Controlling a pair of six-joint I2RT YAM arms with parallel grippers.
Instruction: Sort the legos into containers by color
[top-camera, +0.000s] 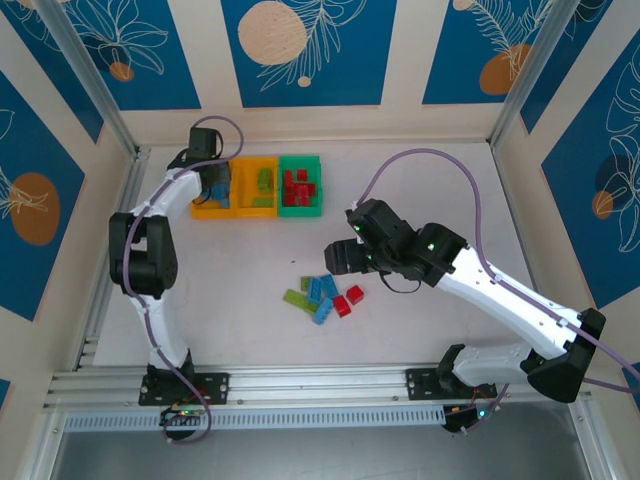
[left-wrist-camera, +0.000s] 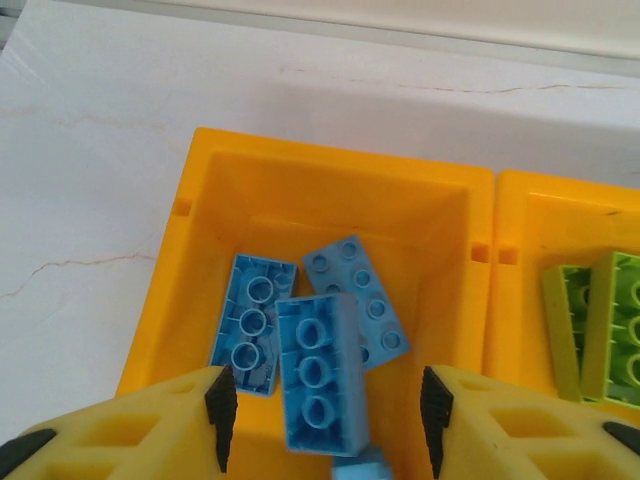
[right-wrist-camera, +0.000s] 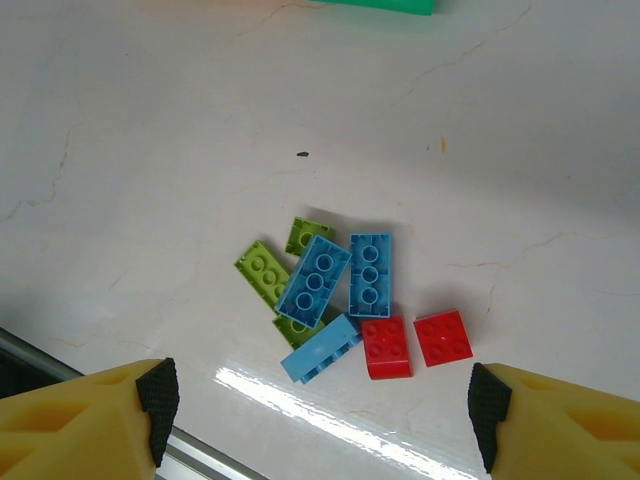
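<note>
- The left gripper (left-wrist-camera: 328, 410) hangs over the left orange-yellow bin (left-wrist-camera: 200, 250) at the far left of the row, its fingers spread and touching nothing. I judge this is the drop spot for blue.
- Four blue bricks (left-wrist-camera: 320, 385) lie in that bin. The nearest sits between the open fingers with its hollow underside up and its long axis running away from the wrist camera. A second is also underside up, leaning slightly left of that line. A third is studs up and angled to the right.
- The middle bin (top-camera: 262, 207), also orange-yellow, holds the lime bricks (left-wrist-camera: 600, 320), which are tipped on edge against each other with the front one's long axis running left to right.
- The green bin (top-camera: 300, 209) on the right end holds the red bricks (top-camera: 297, 185) in a jumble, so each colour has its own compartment.
- The loose pile (top-camera: 322, 297) lies on the table (top-camera: 420, 170), well apart from the bins, and is not yet sorted.
- In that pile, one blue brick (right-wrist-camera: 369, 273) lies hollow underside up and points toward the bins. Another (right-wrist-camera: 314, 280) rests across lime pieces (right-wrist-camera: 262, 272) and is skewed. A third (right-wrist-camera: 320, 348) is tipped on its side and lies diagonally. Two red squares (right-wrist-camera: 386, 347) sit side by side with studs up.
- The right gripper (right-wrist-camera: 320, 400) hovers above the pile with its jaws wide apart and empty, likely lining up a pick.
</note>
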